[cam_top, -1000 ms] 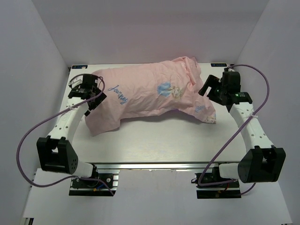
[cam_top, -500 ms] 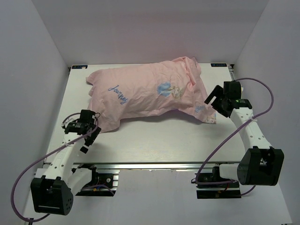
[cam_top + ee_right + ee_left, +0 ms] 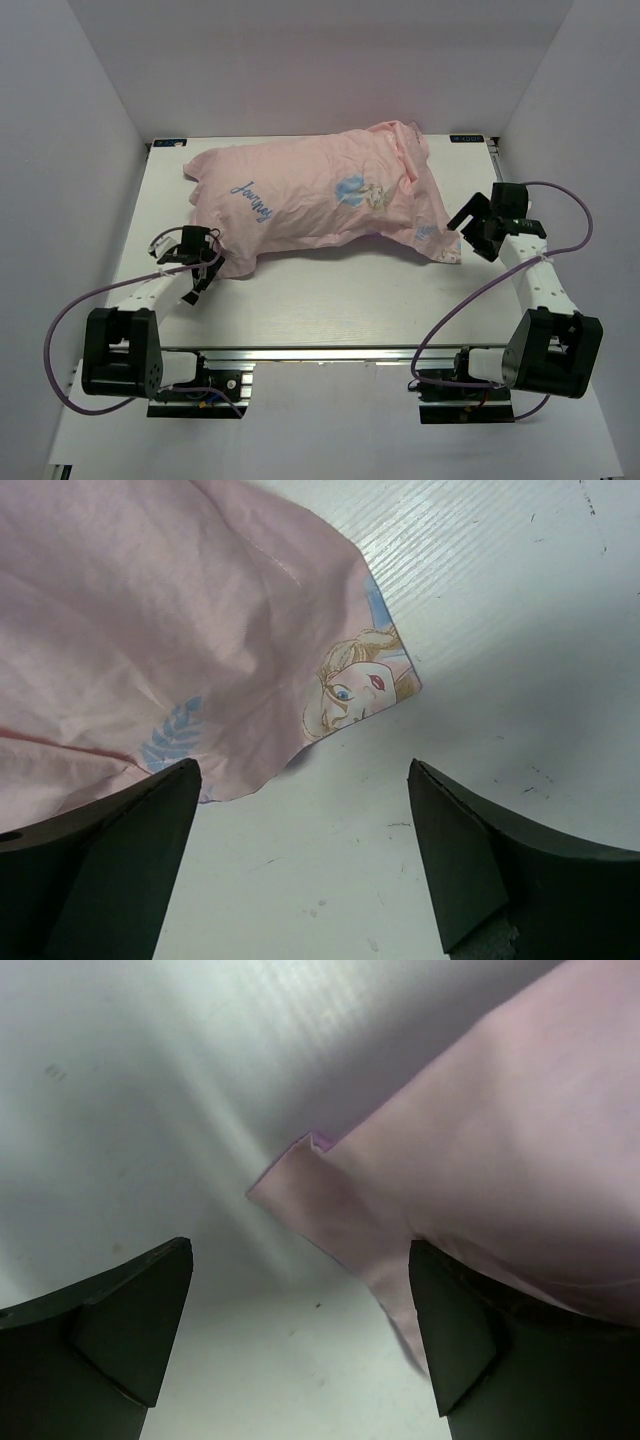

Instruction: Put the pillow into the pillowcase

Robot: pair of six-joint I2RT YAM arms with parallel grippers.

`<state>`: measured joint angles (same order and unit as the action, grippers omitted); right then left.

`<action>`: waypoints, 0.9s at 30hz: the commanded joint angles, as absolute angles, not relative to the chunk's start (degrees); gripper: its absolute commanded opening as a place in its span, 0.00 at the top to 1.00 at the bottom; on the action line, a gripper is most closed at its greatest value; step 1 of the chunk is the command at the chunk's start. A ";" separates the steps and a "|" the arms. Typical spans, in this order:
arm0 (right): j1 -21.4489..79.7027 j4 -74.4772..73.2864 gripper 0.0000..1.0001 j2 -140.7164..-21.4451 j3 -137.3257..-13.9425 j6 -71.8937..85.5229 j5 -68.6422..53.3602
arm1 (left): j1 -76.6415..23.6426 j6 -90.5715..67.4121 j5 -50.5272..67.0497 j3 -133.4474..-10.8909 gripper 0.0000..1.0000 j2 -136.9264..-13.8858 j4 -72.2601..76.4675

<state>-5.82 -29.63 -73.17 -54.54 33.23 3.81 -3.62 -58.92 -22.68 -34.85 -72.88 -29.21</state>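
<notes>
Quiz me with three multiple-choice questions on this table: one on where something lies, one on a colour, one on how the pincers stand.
1. Where does the pillowcase lie?
A) across the far half of the table
B) hanging off the table's near edge
C) folded small at the table's near left corner

2. What colour is its upward face?
A) green
B) pale pink
C) black

3. How do the left pincer and the right pincer stand?
A) both shut on cloth
B) one open, one shut
C) both open, clamping nothing

Answers:
1 A: the top view shows the cloth stretched across the far part of the table.
2 B: the top view shows pale pink fabric with small blue prints.
3 C: each wrist view shows its fingers wide apart with nothing pinched between them.
</notes>
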 commanded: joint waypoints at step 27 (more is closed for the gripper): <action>-7.12 -30.50 0.11 -76.02 -52.91 31.82 7.73 | -3.08 -49.13 -17.05 -34.02 1.00 -86.50 -11.43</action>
<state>-6.79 -30.28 -76.14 -53.43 32.56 6.37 -3.11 -50.37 -18.92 -37.08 -86.65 -4.40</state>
